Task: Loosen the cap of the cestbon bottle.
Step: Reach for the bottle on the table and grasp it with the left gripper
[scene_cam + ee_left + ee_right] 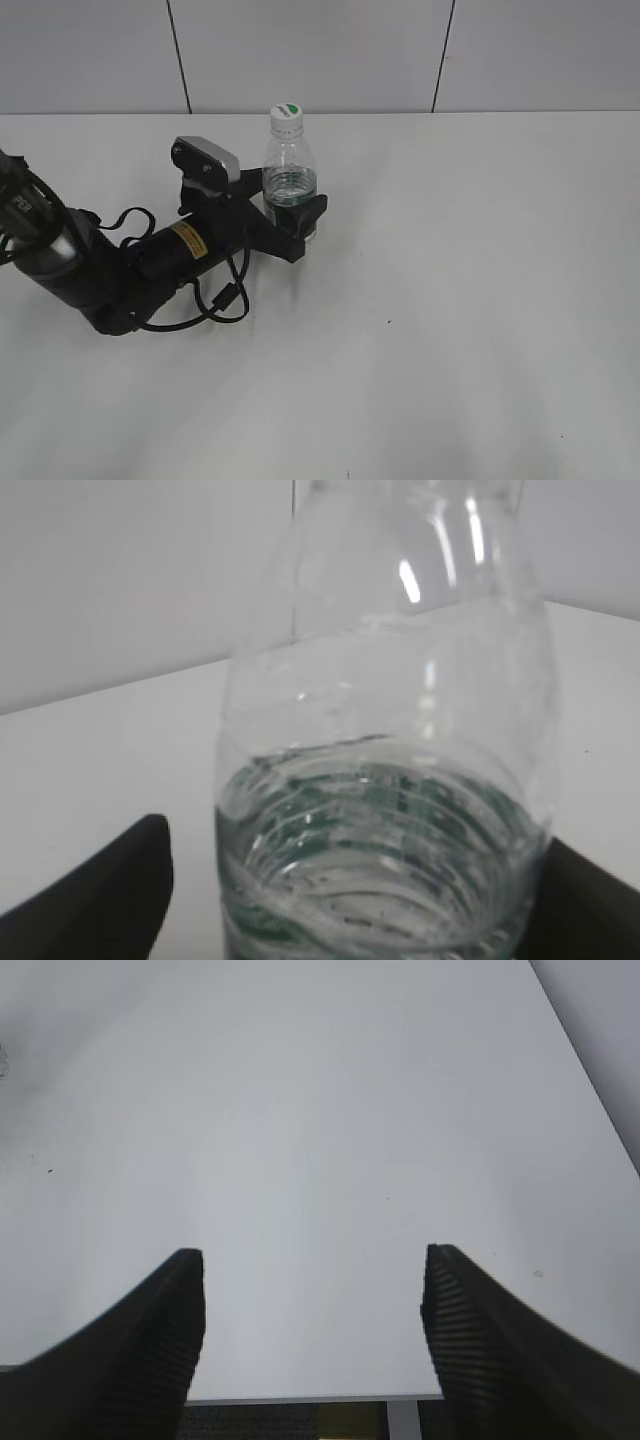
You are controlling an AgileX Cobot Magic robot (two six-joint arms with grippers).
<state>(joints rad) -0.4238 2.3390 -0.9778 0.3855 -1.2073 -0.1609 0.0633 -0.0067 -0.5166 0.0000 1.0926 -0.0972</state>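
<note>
The left end effector is open around the bottle low on its body, upright on the surface; the cap stands well above it. The right end effector hangs spread, holding nothing. With no grip there yet, twisting the cap would likely spin or tip the bottle.

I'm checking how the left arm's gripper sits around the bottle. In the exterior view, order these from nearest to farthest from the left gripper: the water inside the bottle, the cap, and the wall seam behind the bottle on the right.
1. Water, inside the cestbon bottle, just above the left gripper.
2. Cap, on top of the bottle.
3. Wall seam, behind, upper right.
</note>
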